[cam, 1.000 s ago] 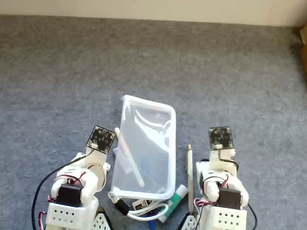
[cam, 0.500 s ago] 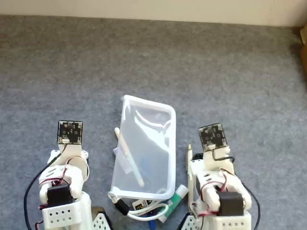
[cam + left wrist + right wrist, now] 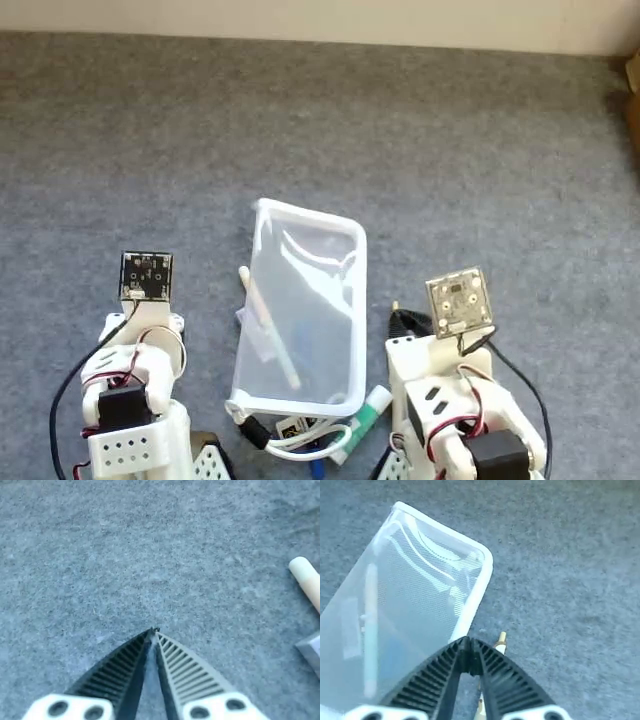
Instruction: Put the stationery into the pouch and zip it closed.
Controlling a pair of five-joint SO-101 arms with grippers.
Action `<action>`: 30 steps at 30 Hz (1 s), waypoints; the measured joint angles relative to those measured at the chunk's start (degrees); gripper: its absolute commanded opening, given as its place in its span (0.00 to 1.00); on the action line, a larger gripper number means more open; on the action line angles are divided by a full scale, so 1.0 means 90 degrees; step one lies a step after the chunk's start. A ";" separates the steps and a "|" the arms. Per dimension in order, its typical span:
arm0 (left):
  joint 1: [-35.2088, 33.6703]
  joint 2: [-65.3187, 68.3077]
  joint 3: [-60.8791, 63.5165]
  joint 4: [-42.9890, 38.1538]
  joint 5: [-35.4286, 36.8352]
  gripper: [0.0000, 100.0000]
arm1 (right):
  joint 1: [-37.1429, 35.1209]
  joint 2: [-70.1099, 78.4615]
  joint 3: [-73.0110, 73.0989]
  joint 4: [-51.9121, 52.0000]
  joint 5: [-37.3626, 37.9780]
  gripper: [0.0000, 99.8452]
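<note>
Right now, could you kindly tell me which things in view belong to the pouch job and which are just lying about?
Job:
- pouch
- cream stick
- pen
- green-and-white tube

Lying about:
- loose cables
- grey carpet

You have soft, even light over the whole table point(image 3: 150, 150), bright enough that nothing sits in deep shade. Shadows are faint and short, with no hard edges. Your one glare spot is the pouch point(image 3: 300, 300): its clear skin throws white streaks just beside and ahead of the right gripper point(image 3: 467, 647). On the left gripper point(image 3: 154, 630), one half catches the light and looks pale while the other half is dark. The table beyond its tips is evenly lit.
</note>
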 measured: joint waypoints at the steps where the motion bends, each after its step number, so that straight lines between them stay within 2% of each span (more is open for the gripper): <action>1: 0.0000 0.0000 0.0000 0.0000 0.0000 0.01 | -0.0039 0.0000 0.0000 0.0000 -0.0107 0.01; 5: 0.0000 0.0000 0.0000 0.0000 0.0000 0.01 | -0.0371 0.0000 0.0000 0.0000 -0.0147 0.02; 12: -0.0049 0.0000 0.0000 0.0000 0.0000 0.01 | -0.1123 0.0000 0.0000 0.0000 0.0606 0.20; 18: -0.0274 0.0000 0.0000 0.0000 0.0000 0.01 | -0.1338 0.0068 0.0000 0.0000 0.1231 0.21; 26: -0.0283 0.0000 0.0000 0.0000 0.0000 0.01 | -0.1592 0.2481 -0.1250 0.0049 0.1407 0.21; 30: -0.0283 0.0000 0.0000 0.0000 0.0000 0.01 | -0.2305 0.3683 -0.2042 0.0410 0.1407 0.21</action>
